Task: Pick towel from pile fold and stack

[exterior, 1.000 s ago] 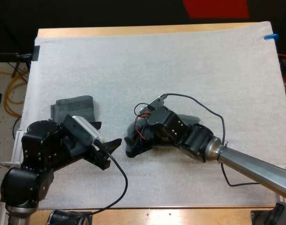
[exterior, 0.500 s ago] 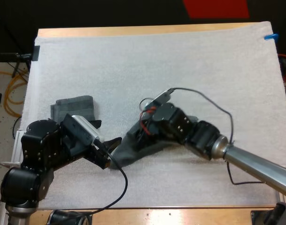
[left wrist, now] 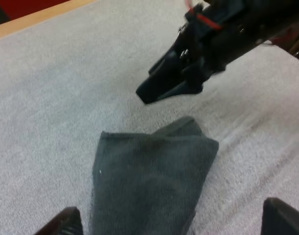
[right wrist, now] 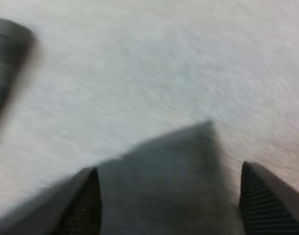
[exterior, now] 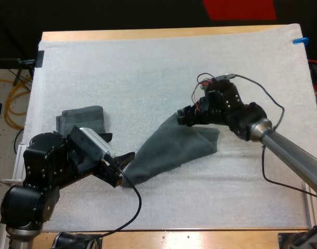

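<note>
The right claw (exterior: 182,117) is hovering, fingers spread, over the towel's (exterior: 168,150) far corner; the left claw (left wrist: 173,218) is gaping high above its near end.

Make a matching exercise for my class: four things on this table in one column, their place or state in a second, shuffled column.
Column one
1. folded towel
2. spread towel
3. left gripper
4. right gripper

Column two
A. open, above the spread towel's far end
B. near the left edge of the mat
C. open, high above the spread towel's near end
D. flat on the mat, between the two grippers

Pairs: 1-B, 2-D, 3-C, 4-A
</note>
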{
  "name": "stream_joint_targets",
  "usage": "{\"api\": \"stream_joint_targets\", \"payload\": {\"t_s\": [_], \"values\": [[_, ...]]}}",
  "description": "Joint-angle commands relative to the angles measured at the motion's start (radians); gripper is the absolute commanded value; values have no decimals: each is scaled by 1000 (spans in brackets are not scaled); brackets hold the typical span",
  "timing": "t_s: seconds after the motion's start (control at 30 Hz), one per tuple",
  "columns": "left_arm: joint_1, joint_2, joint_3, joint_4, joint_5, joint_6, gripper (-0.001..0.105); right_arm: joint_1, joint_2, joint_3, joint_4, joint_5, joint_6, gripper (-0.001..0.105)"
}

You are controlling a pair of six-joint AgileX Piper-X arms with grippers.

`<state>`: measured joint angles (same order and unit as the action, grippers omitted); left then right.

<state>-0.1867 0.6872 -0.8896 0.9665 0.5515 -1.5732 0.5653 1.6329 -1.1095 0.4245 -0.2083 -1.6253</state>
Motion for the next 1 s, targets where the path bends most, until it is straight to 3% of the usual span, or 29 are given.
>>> {"api": "stream_joint_targets", "payload": {"t_s": [0.0, 0.3, 0.57, 0.73, 0.97], "values": [[-5, -2, -5, 8, -2, -1, 71, -16, 23, -25, 6, -21, -32, 59], [-5, -2, -5, 8, -2, -23, 71, -27, 210, -193, 23, -29, -64, 59], [-5, -2, -5, 54, -2, -22, 71, -27, 366, -384, 220, -37, -84, 59], [-5, -2, -5, 103, -2, -22, 71, -24, 396, -423, 261, -39, -106, 59], [-5, -2, -5, 169, -2, -22, 71, -13, 432, -428, 284, -120, -107, 59]]}}
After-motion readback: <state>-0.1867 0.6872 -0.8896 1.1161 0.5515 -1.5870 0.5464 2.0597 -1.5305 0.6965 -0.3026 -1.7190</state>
